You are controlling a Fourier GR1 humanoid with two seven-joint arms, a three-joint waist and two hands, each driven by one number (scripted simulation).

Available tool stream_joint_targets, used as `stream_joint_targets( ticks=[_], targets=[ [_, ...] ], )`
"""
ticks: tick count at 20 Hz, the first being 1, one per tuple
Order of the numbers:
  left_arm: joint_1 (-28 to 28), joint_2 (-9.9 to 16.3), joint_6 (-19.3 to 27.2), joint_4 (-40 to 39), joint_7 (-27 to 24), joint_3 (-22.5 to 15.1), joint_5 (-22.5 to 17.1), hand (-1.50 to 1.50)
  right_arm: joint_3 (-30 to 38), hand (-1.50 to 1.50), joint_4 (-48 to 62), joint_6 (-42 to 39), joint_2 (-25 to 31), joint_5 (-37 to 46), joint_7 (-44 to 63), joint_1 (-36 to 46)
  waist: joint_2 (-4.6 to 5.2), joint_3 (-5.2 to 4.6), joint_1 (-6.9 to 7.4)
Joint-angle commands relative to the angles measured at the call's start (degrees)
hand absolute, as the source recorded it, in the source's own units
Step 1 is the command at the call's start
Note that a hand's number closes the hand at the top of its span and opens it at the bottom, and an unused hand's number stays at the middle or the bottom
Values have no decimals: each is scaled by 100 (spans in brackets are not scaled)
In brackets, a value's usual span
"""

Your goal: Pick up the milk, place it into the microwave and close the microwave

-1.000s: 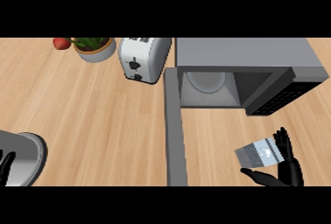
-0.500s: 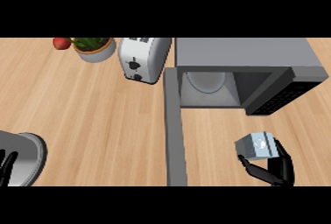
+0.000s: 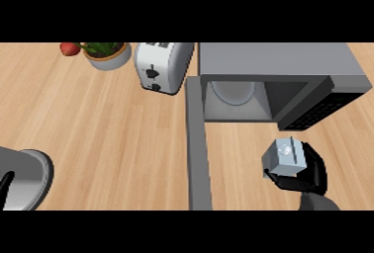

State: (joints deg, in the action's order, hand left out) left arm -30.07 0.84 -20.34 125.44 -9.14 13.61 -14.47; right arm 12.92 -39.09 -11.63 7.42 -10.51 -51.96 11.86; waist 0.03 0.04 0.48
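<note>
The milk (image 3: 284, 156) is a small grey-blue carton, upright and lifted over the counter at the lower right. My right hand (image 3: 309, 173) curls round it from the right and below, thumb at its lower left. Just above stands the grey microwave (image 3: 277, 64), its cavity open with a white turntable (image 3: 234, 93) inside. Its door (image 3: 197, 148) swings out toward me as a long grey strip left of the carton. My left hand (image 3: 4, 182) shows only as a dark sliver at the lower left edge.
A white toaster (image 3: 164, 66) stands left of the microwave. A potted plant (image 3: 106, 53) with a red flower sits at the back left. A grey round pan (image 3: 22, 178) lies at the lower left.
My right hand closed round the milk, stood it upright and carried it up and left toward the microwave opening. The left hand stayed still.
</note>
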Motion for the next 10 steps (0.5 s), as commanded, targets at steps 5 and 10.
stream_joint_targets(
  ticks=[5,10],
  targets=[
    [-261,-76,-62,94,-125,77,-38,-150,-494,150,-323,-760,-54,55,429,278,-18,-7,-15],
    [-354,81,-264,21,-152,404,-478,-150,-910,150,-1733,-566,-121,134,1136,-232,-27,-10,-46]
  ],
)
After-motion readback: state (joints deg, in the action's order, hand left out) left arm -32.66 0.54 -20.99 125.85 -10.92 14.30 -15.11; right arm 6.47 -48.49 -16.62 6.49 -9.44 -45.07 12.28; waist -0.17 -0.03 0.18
